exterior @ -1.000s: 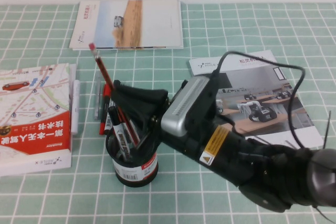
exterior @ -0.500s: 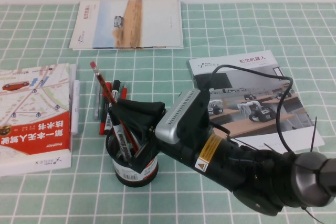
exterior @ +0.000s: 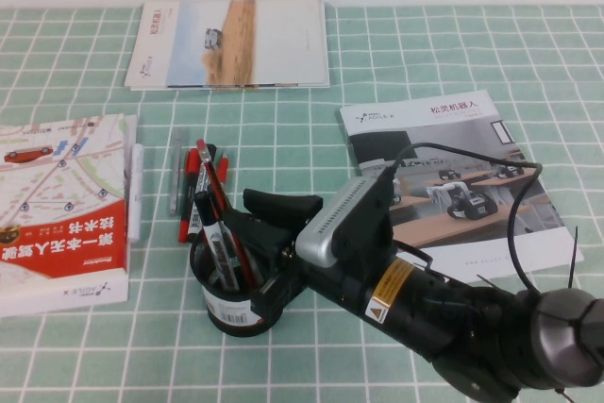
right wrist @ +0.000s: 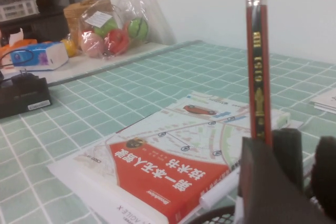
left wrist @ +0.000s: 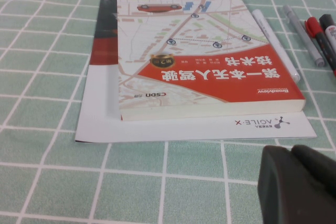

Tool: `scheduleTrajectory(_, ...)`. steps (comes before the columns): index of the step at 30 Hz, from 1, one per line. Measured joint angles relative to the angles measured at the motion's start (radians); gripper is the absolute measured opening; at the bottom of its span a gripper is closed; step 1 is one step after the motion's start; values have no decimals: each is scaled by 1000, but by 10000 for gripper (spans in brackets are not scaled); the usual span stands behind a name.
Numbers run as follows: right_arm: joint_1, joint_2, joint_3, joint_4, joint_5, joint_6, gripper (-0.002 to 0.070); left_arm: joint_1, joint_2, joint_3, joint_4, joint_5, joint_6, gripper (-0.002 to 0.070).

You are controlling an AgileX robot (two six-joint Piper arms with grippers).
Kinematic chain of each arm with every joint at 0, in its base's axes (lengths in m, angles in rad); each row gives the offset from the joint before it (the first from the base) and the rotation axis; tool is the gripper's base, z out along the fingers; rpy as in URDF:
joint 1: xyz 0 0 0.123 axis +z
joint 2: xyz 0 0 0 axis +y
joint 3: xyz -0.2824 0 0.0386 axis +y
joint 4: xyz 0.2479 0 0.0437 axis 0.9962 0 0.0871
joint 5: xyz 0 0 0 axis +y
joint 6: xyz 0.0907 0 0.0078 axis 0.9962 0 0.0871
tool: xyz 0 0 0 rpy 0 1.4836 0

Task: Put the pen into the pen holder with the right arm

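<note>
The pen (exterior: pixel 209 172), a thin dark-red pencil, stands tilted in the black mesh pen holder (exterior: pixel 243 307), its top leaning to the far left. My right gripper (exterior: pixel 253 244) sits low over the holder's rim, opening to let go of the pen. In the right wrist view the pen (right wrist: pixel 258 61) rises straight up from between the black fingers (right wrist: pixel 286 153). The holder's mesh rim (right wrist: pixel 220 216) shows just below them. A black marker with a white label also stands in the holder. My left gripper (left wrist: pixel 294 156) is shut and empty, low over the cloth near the red and white book (left wrist: pixel 205 61).
Loose markers (exterior: pixel 189 191) and a white pen (exterior: pixel 135 191) lie just beyond the holder, beside the book (exterior: pixel 61 214). A booklet (exterior: pixel 231 42) lies at the far side. A brochure (exterior: pixel 453 167) lies to the right, under my right arm's cable.
My right gripper has come down with the pen. The pen's top has dropped and the pen has sunk deeper into the holder.
</note>
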Motion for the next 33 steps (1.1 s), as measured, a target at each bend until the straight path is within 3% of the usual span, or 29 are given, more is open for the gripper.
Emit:
scheduleTrajectory(9,0,-13,0,4,28,0,232,0,0,0,0,0,0,-4)
scheduleTrajectory(17,0,-114,13,-79,233,34,225,0,0,0,0,0,0,-4)
scheduleTrajectory(25,0,-469,82,-197,702,57,22,0,0,0,0,0,0,-4)
scheduleTrajectory(33,0,-888,222,-157,1069,57,-16,0,0,0,0,0,0,-4)
